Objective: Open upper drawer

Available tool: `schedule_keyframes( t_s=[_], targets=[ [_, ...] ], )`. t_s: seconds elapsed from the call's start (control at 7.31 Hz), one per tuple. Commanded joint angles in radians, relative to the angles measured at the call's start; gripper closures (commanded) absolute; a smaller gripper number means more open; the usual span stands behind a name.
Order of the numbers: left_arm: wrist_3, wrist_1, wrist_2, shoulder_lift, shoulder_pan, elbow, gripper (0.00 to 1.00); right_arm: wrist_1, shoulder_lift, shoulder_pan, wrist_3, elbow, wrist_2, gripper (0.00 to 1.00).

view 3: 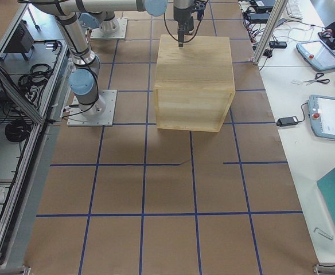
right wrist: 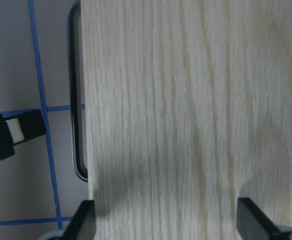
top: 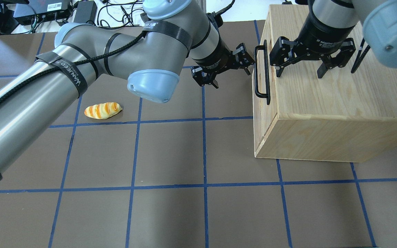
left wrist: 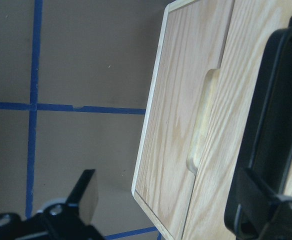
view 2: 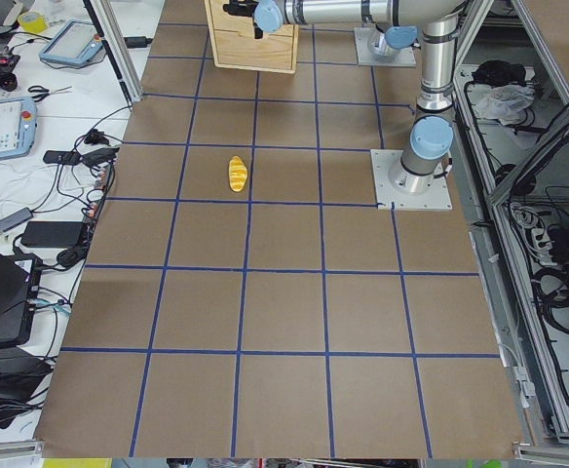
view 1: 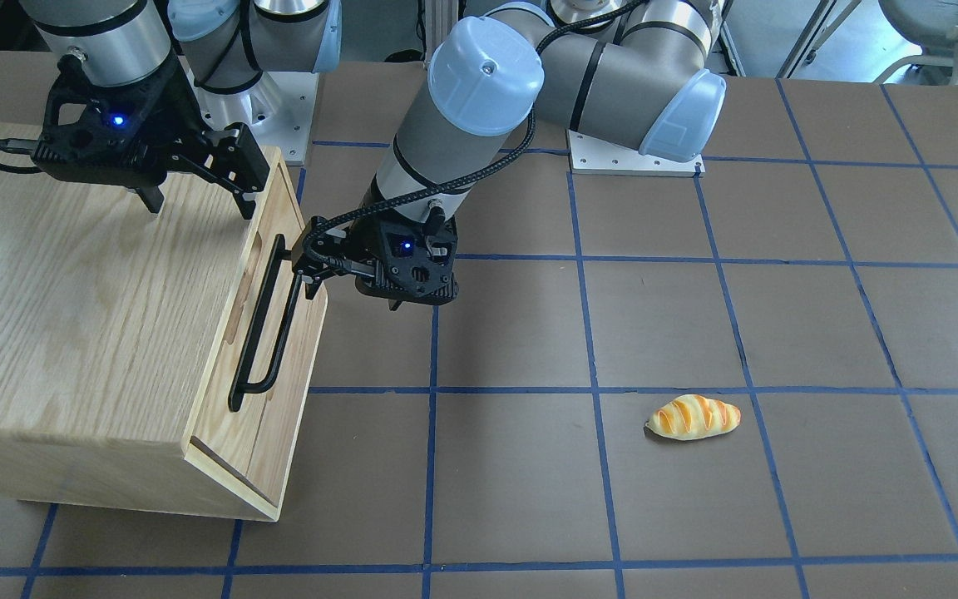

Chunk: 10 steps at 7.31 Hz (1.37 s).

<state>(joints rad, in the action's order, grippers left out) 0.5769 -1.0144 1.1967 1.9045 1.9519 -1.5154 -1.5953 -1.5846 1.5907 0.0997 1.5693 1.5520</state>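
The upper drawer (left wrist: 238, 100) is a light-wood front panel with a long black bar handle (view 1: 267, 324), which also shows overhead (top: 262, 74). The panel looks flush with the oak cabinet (view 1: 96, 316). My left gripper (view 1: 311, 270) is open right beside the handle's far end. In the left wrist view one finger (left wrist: 256, 200) overlaps the handle (left wrist: 276, 100), and the other finger (left wrist: 86, 195) hangs out over the table. My right gripper (top: 299, 74) is open, fingertips down on or just above the cabinet top near its front edge.
A lower drawer panel with a finger slot (left wrist: 203, 120) sits below the handle. A toy bread roll (view 1: 693, 416) lies on the brown gridded table, well away from the cabinet. The arm bases stand at the table's robot side.
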Motion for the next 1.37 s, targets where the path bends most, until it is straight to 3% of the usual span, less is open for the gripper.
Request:
schedule_keyframes(
  t_s=[0.0,1.23],
  targets=[
    [0.03,0.01,-0.015,0.022,0.013,0.023,0.0,0.0,0.0,0.0,0.0,0.0,0.0,0.0],
    [0.052,0.019,-0.014,0.07,0.036,0.035,0.0,0.0,0.0,0.0,0.0,0.0,0.0,0.0]
  ],
)
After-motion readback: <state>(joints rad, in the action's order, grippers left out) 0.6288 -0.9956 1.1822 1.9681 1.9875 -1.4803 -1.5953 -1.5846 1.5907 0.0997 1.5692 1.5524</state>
